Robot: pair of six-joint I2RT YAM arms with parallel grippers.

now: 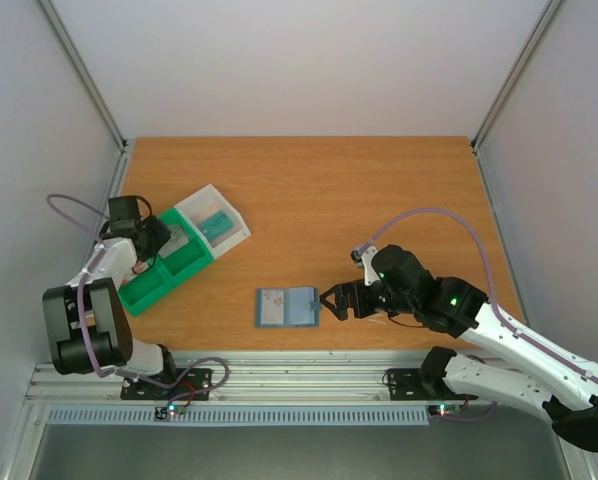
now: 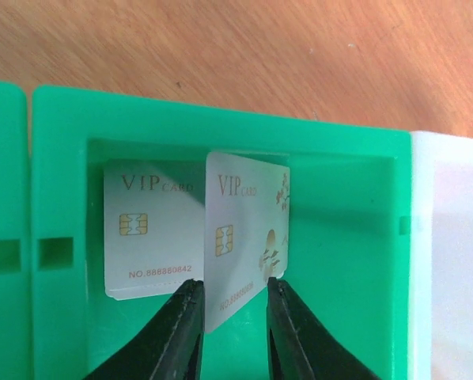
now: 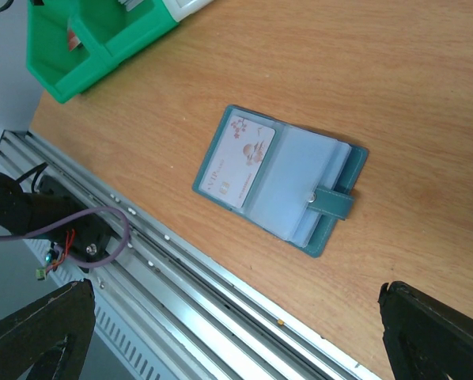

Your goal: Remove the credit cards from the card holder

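Note:
The slate-blue card holder (image 1: 287,307) (image 3: 331,226) lies open near the table's front edge, with one whitish credit card (image 3: 239,161) in its left leaf. Just right of it my right gripper (image 1: 331,302) (image 3: 236,336) hovers wide open and holds nothing. My left gripper (image 1: 157,238) (image 2: 235,305) is over a compartment of the green tray (image 2: 221,119). Its jaws stand slightly apart, and a white credit card (image 2: 248,229) leans tilted between them. A second white card (image 2: 149,229) lies flat on the compartment floor to its left.
The green tray (image 1: 154,280) runs diagonally at the table's left, with a clear white box (image 1: 229,238) (image 2: 458,237) at its far end holding a teal block (image 1: 217,224). A metal rail (image 3: 221,293) runs along the near table edge by the holder.

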